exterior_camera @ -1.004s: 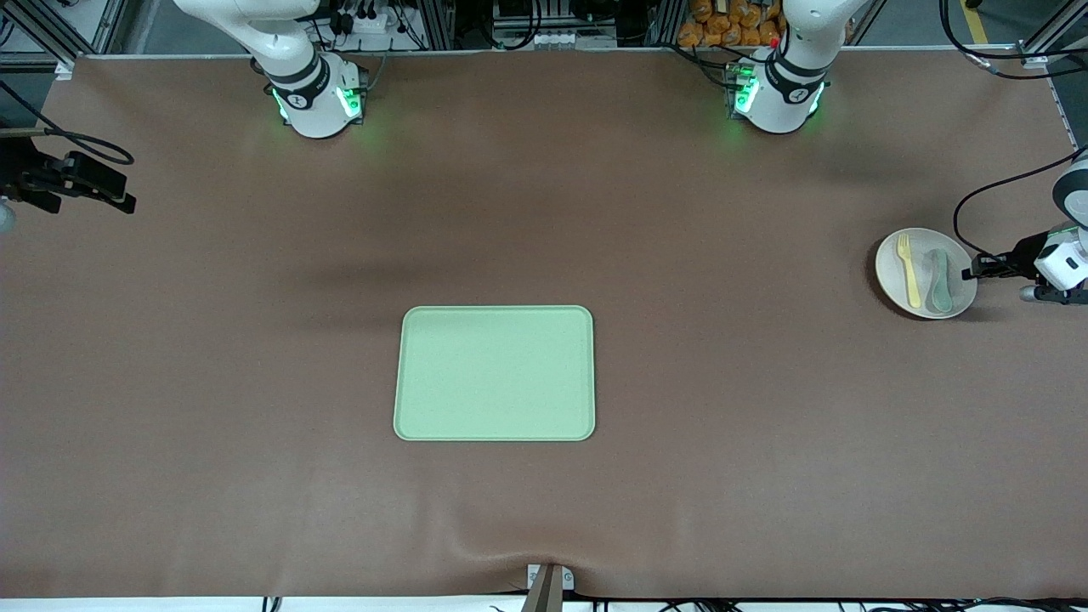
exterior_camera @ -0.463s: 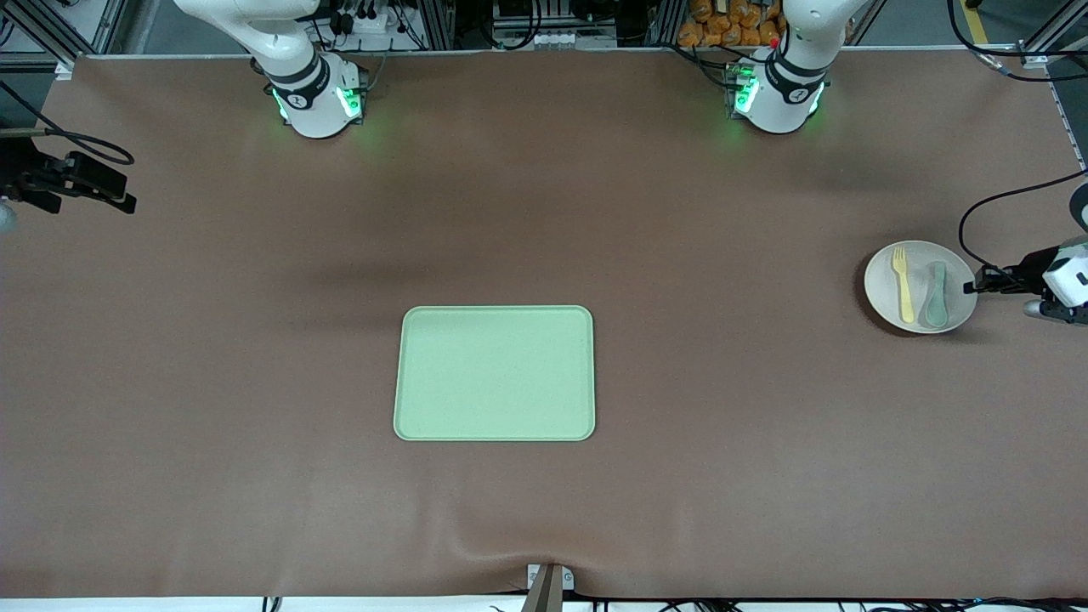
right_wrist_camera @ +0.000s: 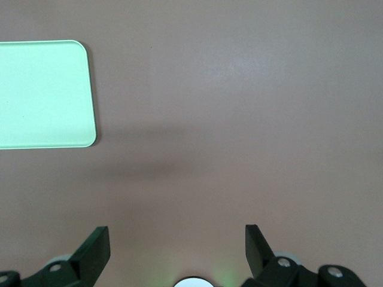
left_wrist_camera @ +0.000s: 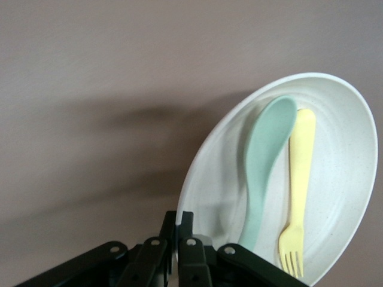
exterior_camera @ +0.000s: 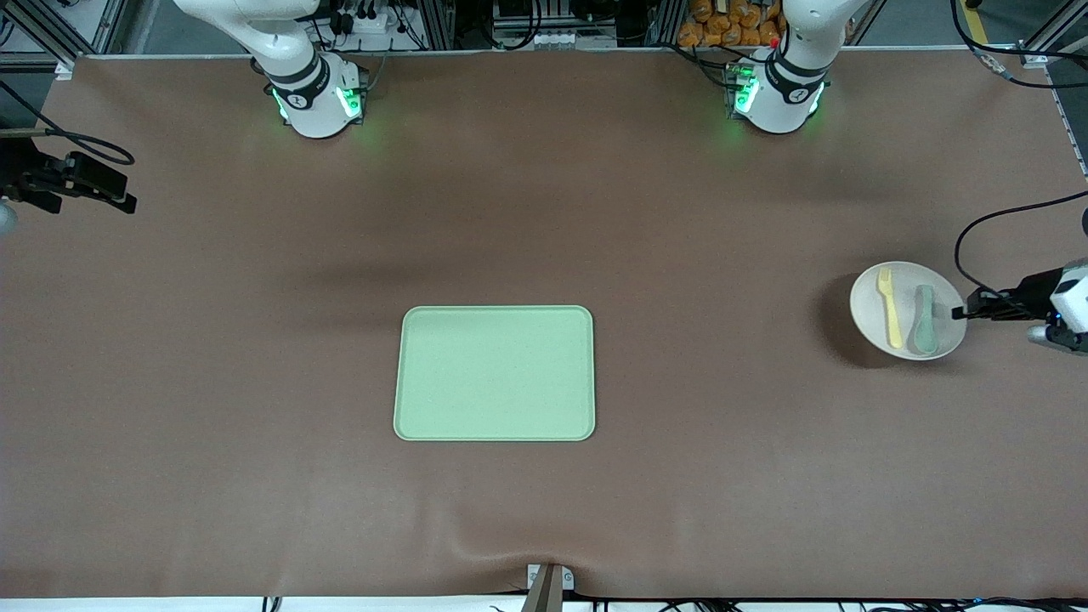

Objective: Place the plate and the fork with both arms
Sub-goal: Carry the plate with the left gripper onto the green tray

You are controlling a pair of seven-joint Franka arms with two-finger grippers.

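Note:
The cream plate [exterior_camera: 871,310] hangs a little above the table at the left arm's end and throws a shadow on the cloth. The pale-yellow fork [exterior_camera: 889,310] lies in it beside a grey-green spoon [exterior_camera: 924,319]. My left gripper [exterior_camera: 959,313] is shut on the plate's rim. The left wrist view shows the gripper [left_wrist_camera: 178,224] pinching the rim of the tilted plate [left_wrist_camera: 341,179], with the fork [left_wrist_camera: 297,179] and spoon [left_wrist_camera: 263,155] inside. My right gripper [exterior_camera: 119,200] waits open and empty over the right arm's end of the table; it also shows in the right wrist view [right_wrist_camera: 176,239].
A rectangular light-green tray [exterior_camera: 493,374] lies at the table's middle, and its corner shows in the right wrist view [right_wrist_camera: 42,95]. Brown cloth covers the table. A small bracket [exterior_camera: 548,582] sits at the edge nearest the front camera.
My left gripper has carried the plate, with fork and spoon in it, nearer to the front camera and slightly toward the tray. The right arm has not moved.

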